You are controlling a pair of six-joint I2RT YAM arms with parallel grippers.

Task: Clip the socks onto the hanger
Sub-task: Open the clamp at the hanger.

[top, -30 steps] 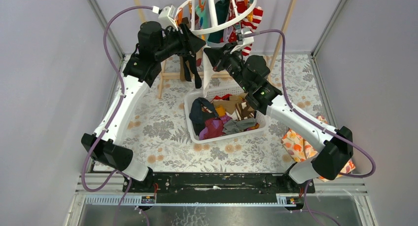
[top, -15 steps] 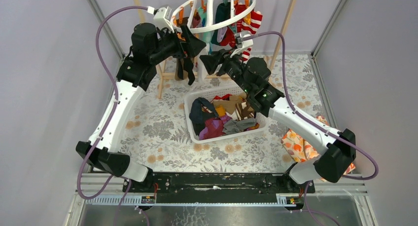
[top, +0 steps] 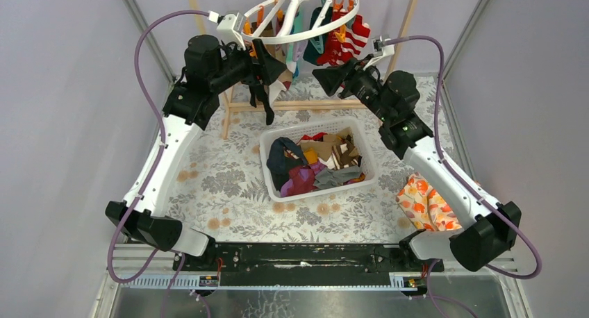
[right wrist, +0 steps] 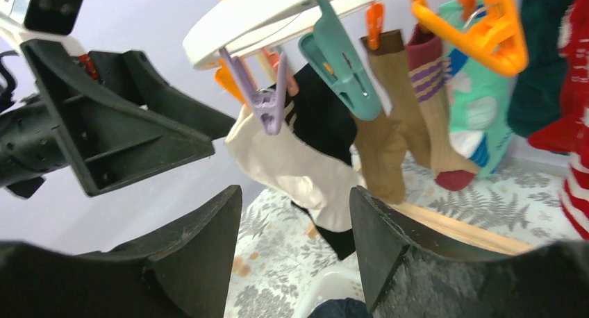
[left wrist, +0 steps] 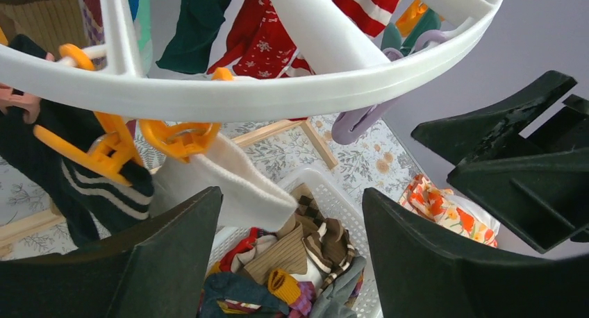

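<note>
The hanger (top: 300, 17), a white ring, hangs at the back with several socks clipped to it. A white sock (left wrist: 233, 182) dangles from an orange clip (left wrist: 177, 137), its free end just above my open left gripper (left wrist: 292, 193), which does not pinch it. A dark striped sock (left wrist: 83, 179) hangs beside it. From the right wrist, the white sock (right wrist: 299, 165) hangs beyond my right gripper (right wrist: 295, 189), which is open and holds nothing. From above, the left gripper (top: 274, 68) is under the ring's left side and the right gripper (top: 330, 75) under its right side. More socks (top: 316, 162) lie in the basket.
The white slotted basket (top: 278, 191) stands mid-table below both grippers. A wooden rack frame (top: 305, 105) holds up the hanger at the back. An orange floral bag (top: 424, 203) lies at the right. Grey walls close in both sides.
My right gripper has opened and drawn back to the right, away from the clip. The left gripper has opened too. The white sock now hangs from the orange clip alone.
</note>
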